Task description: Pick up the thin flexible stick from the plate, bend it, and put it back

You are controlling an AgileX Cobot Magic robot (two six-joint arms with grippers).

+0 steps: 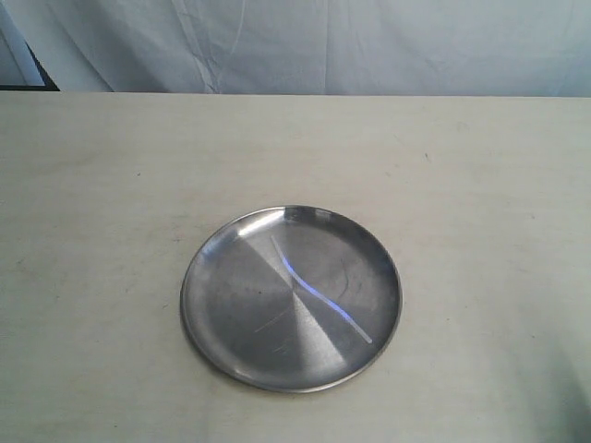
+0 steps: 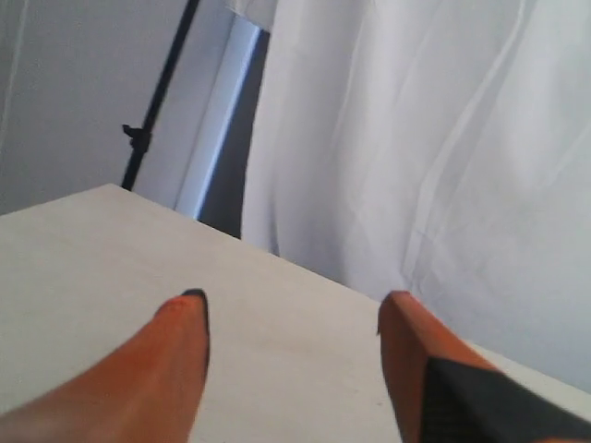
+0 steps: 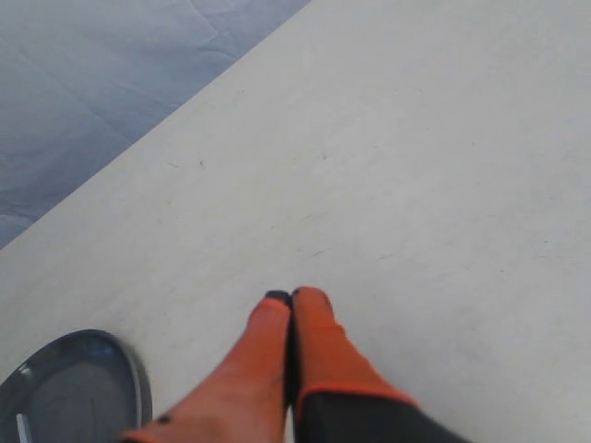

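Exterior view, table (image 1: pixel 92 185): pale top carrying the plate.
Backdrop (image 2: pixel 416 138): white cloth hanging beyond the left gripper's fingers.
Plate (image 1: pixel 199 277): round brushed-metal dish near the right gripper, off to one side of its fingertips, not touching.
Left gripper (image 2: pixel 294 305): orange fingers spread wide apart, nothing between them, above bare tabletop.
Right gripper (image 3: pixel 291 297): orange fingers pressed together, empty.
Thin flexible stick (image 1: pixel 319 288): gently wavy translucent strip lying across the plate, apart from both grippers.

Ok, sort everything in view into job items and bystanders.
Job: thin flexible stick; plate; left gripper, open; right gripper, shut and empty.
Just there: table; white backdrop cloth; black stand.
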